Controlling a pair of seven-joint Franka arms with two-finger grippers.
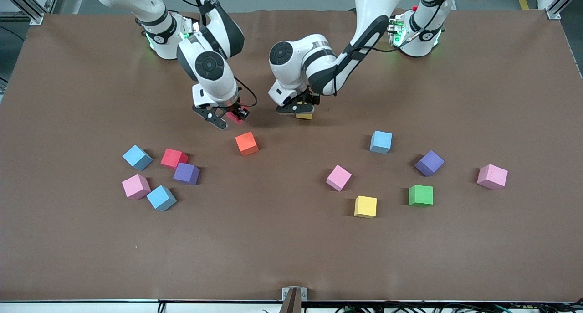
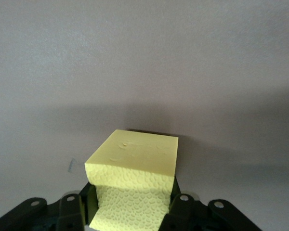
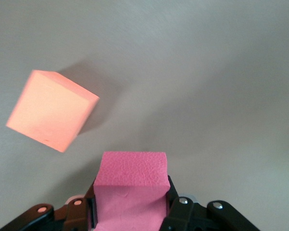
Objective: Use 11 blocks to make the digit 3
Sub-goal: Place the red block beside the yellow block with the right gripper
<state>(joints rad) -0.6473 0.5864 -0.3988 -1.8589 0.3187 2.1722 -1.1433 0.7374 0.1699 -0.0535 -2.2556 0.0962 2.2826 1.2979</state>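
My left gripper [image 1: 301, 111] is shut on a yellow block [image 1: 304, 116] and holds it low over bare mat in the middle of the table. In the left wrist view the block [image 2: 135, 154] sits between the fingers [image 2: 180, 209]. My right gripper [image 1: 229, 117] is shut on a red block [image 1: 235, 117], also seen in the right wrist view [image 3: 131, 169], low over the mat beside an orange block [image 1: 246, 143] [image 3: 50, 110]. No digit 3 figure shows; the other blocks lie scattered.
Toward the right arm's end lie light blue [image 1: 137, 157], red [image 1: 174, 158], purple [image 1: 186, 173], pink [image 1: 135, 186] and light blue [image 1: 161, 197] blocks. Toward the left arm's end lie light blue [image 1: 380, 141], purple [image 1: 429, 162], pink [image 1: 339, 177], yellow [image 1: 365, 206], green [image 1: 421, 195] and pink [image 1: 492, 176] blocks.
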